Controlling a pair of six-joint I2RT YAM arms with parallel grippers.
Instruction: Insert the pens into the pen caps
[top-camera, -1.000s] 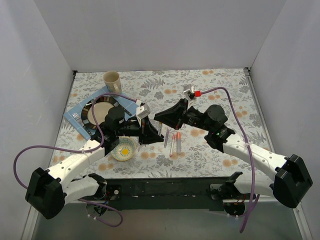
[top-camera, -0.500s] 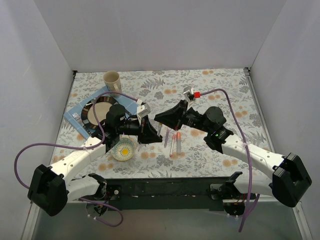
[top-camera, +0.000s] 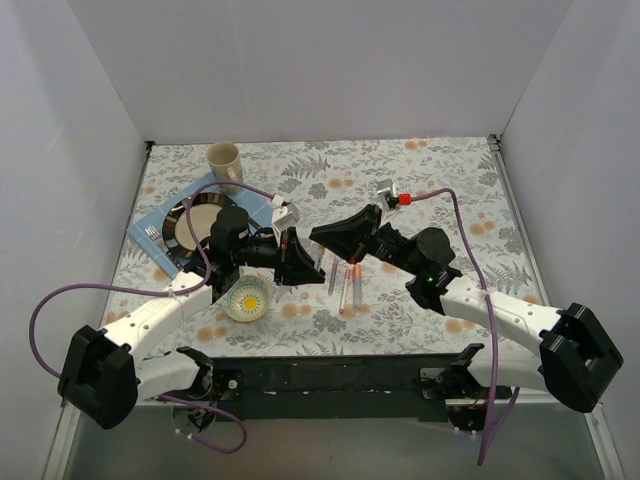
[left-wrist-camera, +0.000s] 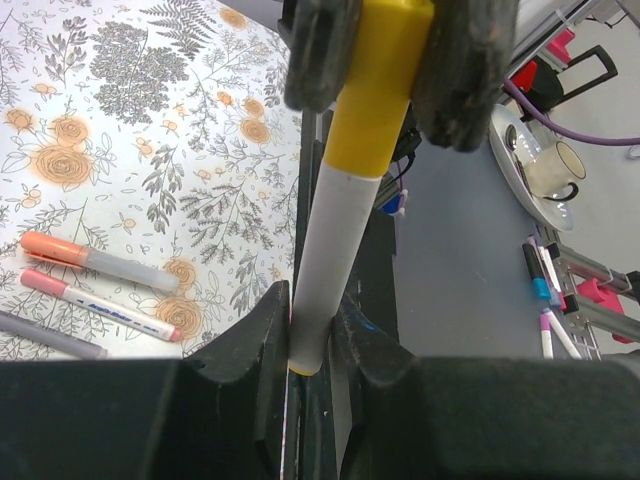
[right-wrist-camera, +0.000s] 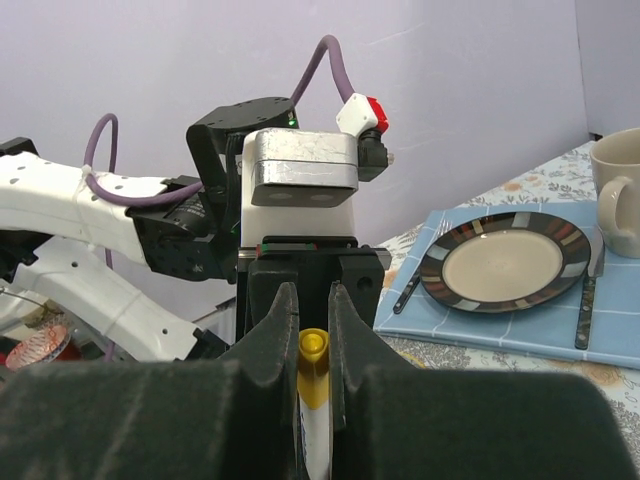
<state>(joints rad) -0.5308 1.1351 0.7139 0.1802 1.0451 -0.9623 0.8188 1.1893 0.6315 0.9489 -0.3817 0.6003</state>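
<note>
Nearest, three loose pens (top-camera: 348, 285) lie on the worktop (top-camera: 420, 170), at 5 o'clock from where the arms meet; I can't tell whether they are capped. Above them, the left fingers (left-wrist-camera: 265, 340) pinch narrowly on the pale barrel end of the yellow pen (left-wrist-camera: 335, 250). The right fingers (left-wrist-camera: 320, 50) clamp tight on the yellow cap (left-wrist-camera: 385, 70) at its other end. A second ago the two sets of fingers were already tip to tip in the top view, as they are now, neither arm having shifted sideways. The barrel runs straight into the cap with no gap showing, so this pen looks seated or nearly so. Farther off, at 10 o'clock, are the plate (top-camera: 200, 225) and mug (top-camera: 224, 160), in the same spots.
</note>
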